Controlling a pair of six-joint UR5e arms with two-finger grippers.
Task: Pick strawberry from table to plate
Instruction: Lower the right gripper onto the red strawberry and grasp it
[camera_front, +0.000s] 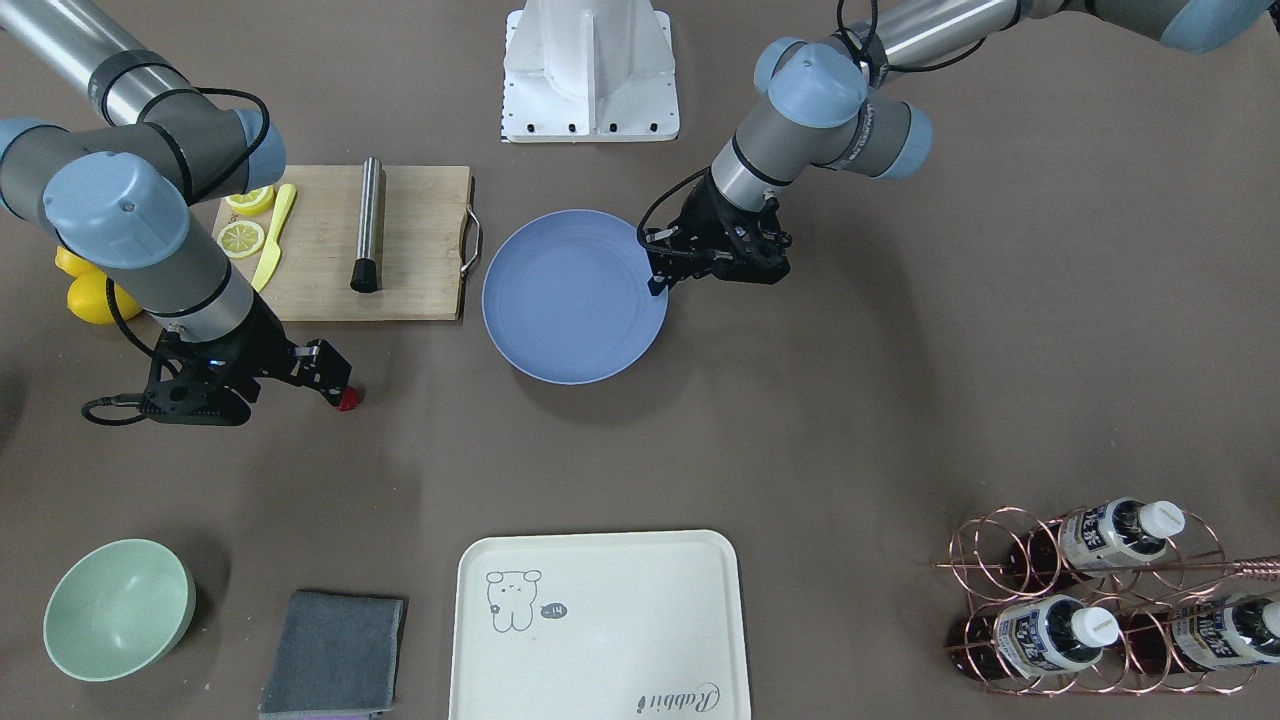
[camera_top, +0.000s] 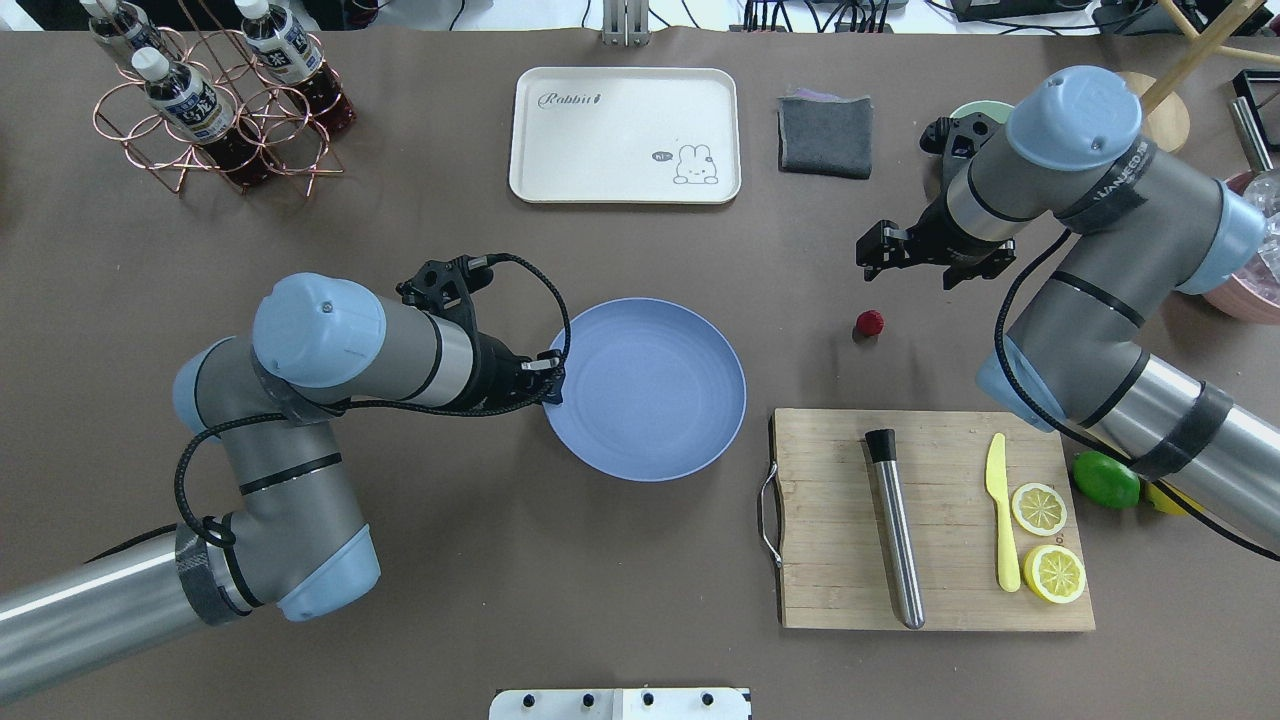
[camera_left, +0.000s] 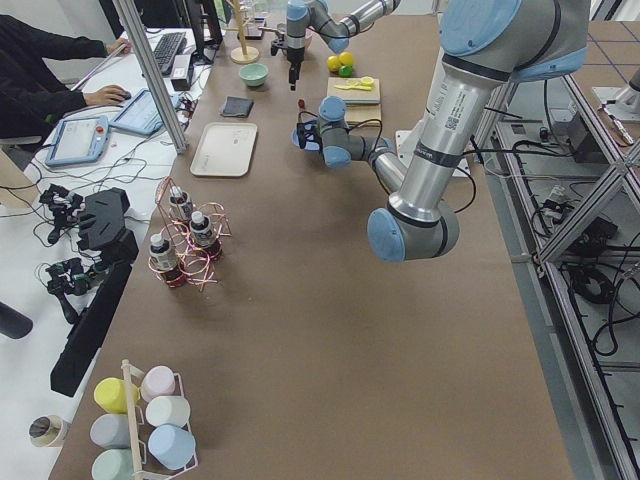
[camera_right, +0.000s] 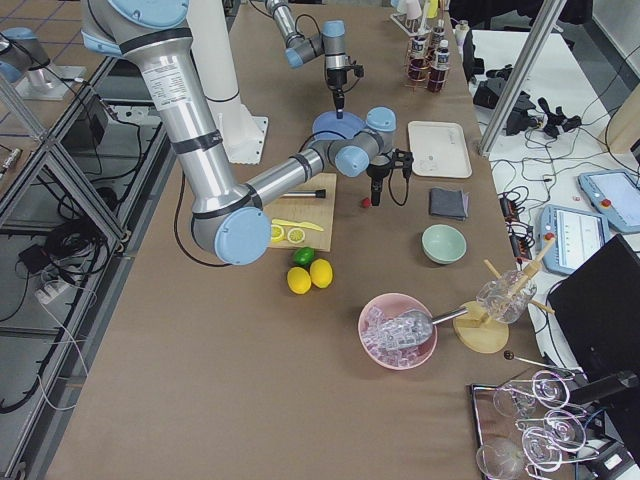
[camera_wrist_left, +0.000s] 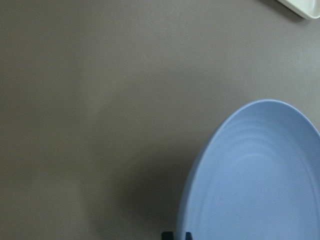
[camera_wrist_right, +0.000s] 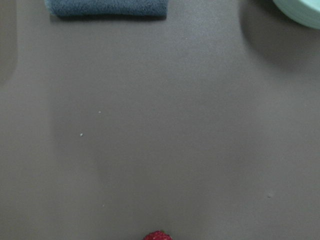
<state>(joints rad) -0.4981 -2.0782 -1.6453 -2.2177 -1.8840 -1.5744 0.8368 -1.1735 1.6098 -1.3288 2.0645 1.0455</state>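
The strawberry (camera_top: 869, 322) is a tiny dark-red berry lying on the brown table (camera_top: 500, 580), to the right of the plate and beyond the cutting board. It also peeks in at the bottom edge of the right wrist view as the strawberry (camera_wrist_right: 158, 235). My right gripper (camera_front: 325, 372) hangs open just above and beside it, with nothing between its fingers. The round blue-grey plate (camera_top: 660, 400) is bare at the table's middle. My left gripper (camera_top: 552, 385) is at the plate's left rim, its fingertips (camera_wrist_left: 168, 235) close together on that edge.
A wooden cutting board (camera_top: 950, 600) holds a steel muddler (camera_top: 895, 530), a yellow knife (camera_top: 1002, 510) and two lemon slices. A lime (camera_top: 1106, 480) lies beside it. At the far side stand a cream tray (camera_top: 625, 135), grey cloth (camera_top: 825, 135), mint bowl (camera_front: 118, 608) and bottle rack (camera_top: 215, 110).
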